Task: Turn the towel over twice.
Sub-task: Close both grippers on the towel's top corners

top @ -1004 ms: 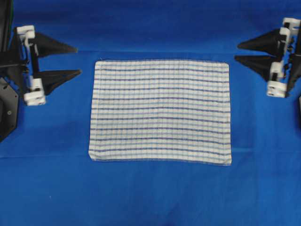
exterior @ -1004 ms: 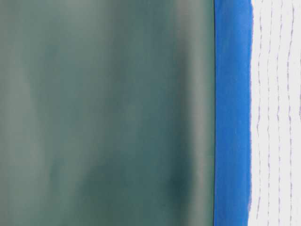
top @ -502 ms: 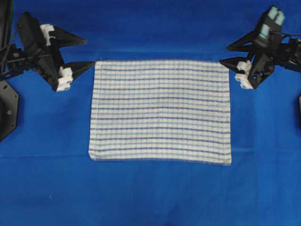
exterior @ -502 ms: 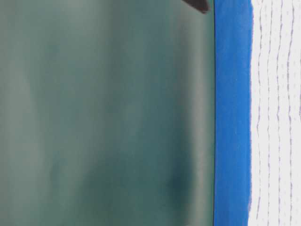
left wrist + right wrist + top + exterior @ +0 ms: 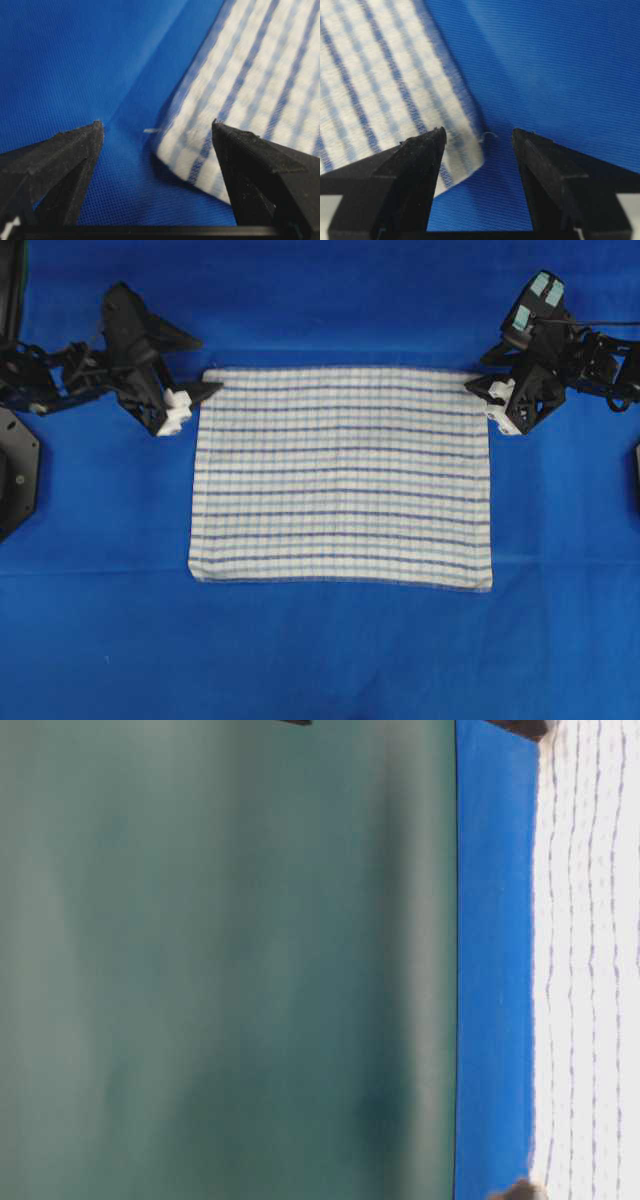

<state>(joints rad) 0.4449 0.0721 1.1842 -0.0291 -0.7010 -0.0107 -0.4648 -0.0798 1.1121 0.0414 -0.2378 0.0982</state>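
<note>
**Operator:** Both grippers are spread wide with nothing between the jaws. I have the left gripper (image 5: 203, 368) at the upper left corner of the large white rectangular cloth towel with dark blue stripes and fine light-blue checks (image 5: 341, 477), and the right gripper (image 5: 481, 372) at its upper right corner.

**Observer:** Any turn done yet?

**Operator:** I'd judge not. It lies flat and square in the middle of the overhead frame on the plain blue table covering (image 5: 320, 660), no corner raised. In the left wrist view one jaw stands over bare blue and the other over the striped corner (image 5: 172, 150); the right wrist view (image 5: 462, 150) mirrors that. So both flips remain, and even the first pinch.

**Observer:** How does the cloth look?

**Operator:** Thin and smooth, with a narrow hem. A loose thread sticks out at each upper corner, and the lower edge sits slightly uneven.
</note>
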